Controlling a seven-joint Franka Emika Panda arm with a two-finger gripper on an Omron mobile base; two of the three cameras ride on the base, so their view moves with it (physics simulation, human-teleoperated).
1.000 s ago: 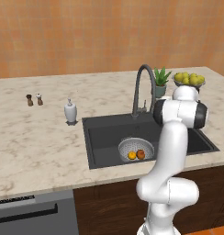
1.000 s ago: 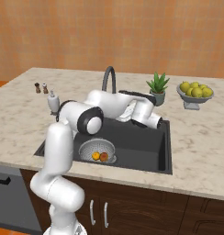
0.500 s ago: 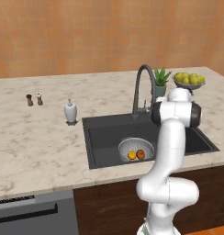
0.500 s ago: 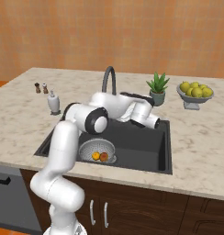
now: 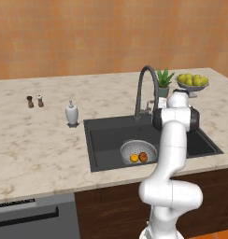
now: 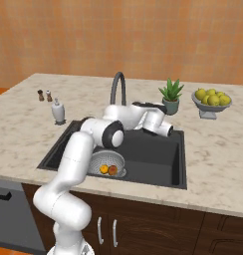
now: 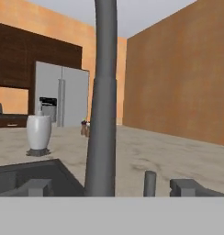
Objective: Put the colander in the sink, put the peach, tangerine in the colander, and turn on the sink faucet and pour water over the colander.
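Far left of the fingers, two small brown shakers (image 5: 34, 101) and a squat white ceramic soap bottle (image 5: 71, 113) stand on the pale marbled stone counter (image 5: 36, 149). Next comes the large rectangular dark grey sink (image 5: 104, 140), matte and smooth, and in its front part, below and left of the fingers, sits the round perforated silver-grey metal colander (image 5: 138, 151) holding a small orange tangerine (image 5: 134, 158) and a reddish peach (image 5: 143, 157) side by side. The tall dark grey gooseneck sink faucet (image 5: 146, 89) rises just ahead of the two-finger gripper (image 7: 112, 187); in the hand view its smooth column stands between the dark finger tips (image 7: 36, 187), which are spread wide with nothing held. Right of the fingers are a spiky green potted plant (image 6: 171, 95) and a grey footed bowl of yellow-green fruit (image 6: 211, 101). An orange textured wall (image 5: 88, 37) backs the counter.
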